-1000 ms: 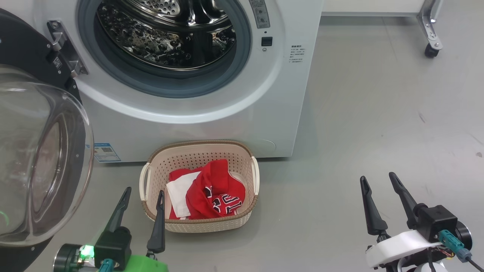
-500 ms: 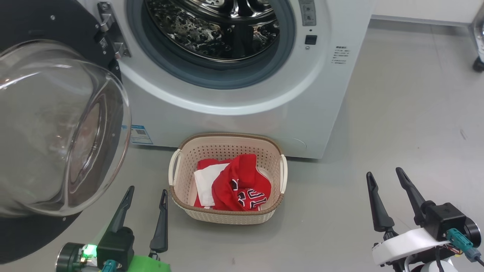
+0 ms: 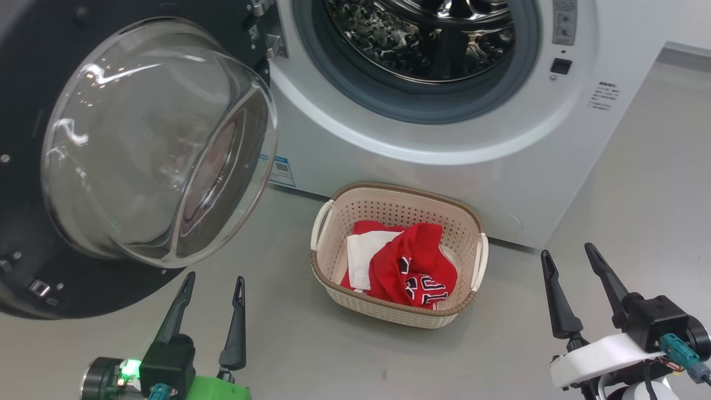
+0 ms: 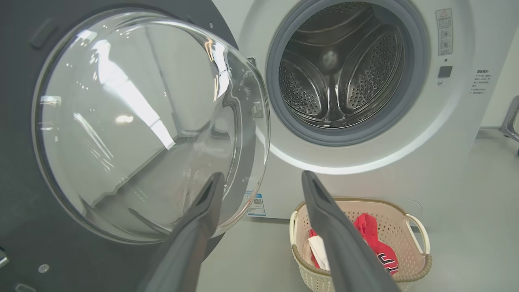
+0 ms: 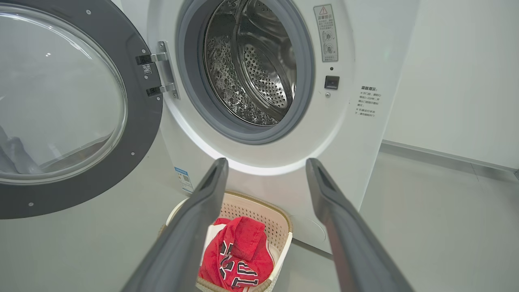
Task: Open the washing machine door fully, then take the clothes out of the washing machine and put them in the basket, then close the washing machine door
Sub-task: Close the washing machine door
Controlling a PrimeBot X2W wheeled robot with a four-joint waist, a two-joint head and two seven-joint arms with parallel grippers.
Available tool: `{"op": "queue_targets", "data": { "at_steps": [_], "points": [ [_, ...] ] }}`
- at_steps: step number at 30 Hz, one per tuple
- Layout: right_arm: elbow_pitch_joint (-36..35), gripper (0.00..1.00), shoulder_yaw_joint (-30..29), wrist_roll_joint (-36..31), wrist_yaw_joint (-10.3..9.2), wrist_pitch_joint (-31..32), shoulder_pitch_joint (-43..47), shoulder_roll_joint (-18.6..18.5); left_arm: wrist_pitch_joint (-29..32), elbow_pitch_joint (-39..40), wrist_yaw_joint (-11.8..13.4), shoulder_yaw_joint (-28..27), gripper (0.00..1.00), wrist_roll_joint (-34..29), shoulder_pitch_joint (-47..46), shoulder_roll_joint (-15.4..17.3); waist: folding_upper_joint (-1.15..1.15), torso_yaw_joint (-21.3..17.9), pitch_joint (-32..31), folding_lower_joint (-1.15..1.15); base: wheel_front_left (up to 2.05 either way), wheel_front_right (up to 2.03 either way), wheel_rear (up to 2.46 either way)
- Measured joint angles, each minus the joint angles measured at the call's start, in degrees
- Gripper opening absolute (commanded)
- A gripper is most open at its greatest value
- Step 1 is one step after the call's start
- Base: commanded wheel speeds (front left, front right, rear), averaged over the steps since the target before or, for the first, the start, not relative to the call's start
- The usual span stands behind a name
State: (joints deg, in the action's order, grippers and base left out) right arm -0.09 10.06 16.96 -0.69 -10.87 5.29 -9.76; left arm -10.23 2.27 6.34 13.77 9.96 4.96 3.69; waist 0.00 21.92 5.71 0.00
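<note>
A: Head view, what do you lose?
B: Washing machine door (image 3: 139, 155) runs off your left edge, drum (image 3: 422, 33) off the top.
A: Basket?
B: In the left wrist view, a finger (image 4: 336, 235) of your left gripper (image 4: 261, 174) covers part of the basket (image 4: 395, 221). Red jersey (image 3: 414, 266) lettering is folded, unreadable.

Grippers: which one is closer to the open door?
The left gripper, its fingers just short of the door; the right gripper is on the other side of the basket.

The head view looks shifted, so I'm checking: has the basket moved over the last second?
No. The basket keeps its place at the foot of the washing machine, right of the blue label; the camera turned instead.
</note>
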Motion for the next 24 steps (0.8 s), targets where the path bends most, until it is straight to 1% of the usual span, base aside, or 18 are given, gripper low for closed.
{"op": "queue_targets", "data": {
  "at_steps": [8,12,14,24],
  "points": [
    [-0.1,1.00,0.3,-0.1,0.00,0.6,0.0,-0.1,-0.5,-0.3,0.0,-0.3,1.00,0.0,0.1,-0.3,0.00,5.9,0.1,0.00,0.00,0.00,0.00],
    [-0.3,1.00,1.8,-0.6,0.21,1.3,0.0,0.0,-1.0,-0.2,0.4,-1.8,1.00,0.6,1.0,-0.4,0.00,8.2,0.1,0.00,0.00,0.00,0.00],
    [-0.3,1.00,2.4,-0.6,0.59,1.6,0.0,0.3,-1.0,-0.2,0.4,-2.6,1.00,1.0,1.9,-0.4,0.00,8.9,0.1,0.00,0.00,0.00,0.00],
    [-0.3,1.00,3.0,-0.9,0.60,2.1,-0.1,0.3,-1.6,0.3,0.4,-3.4,1.00,1.1,2.4,-0.6,0.00,9.5,0.5,0.00,0.00,0.00,0.00]
  ]
}}
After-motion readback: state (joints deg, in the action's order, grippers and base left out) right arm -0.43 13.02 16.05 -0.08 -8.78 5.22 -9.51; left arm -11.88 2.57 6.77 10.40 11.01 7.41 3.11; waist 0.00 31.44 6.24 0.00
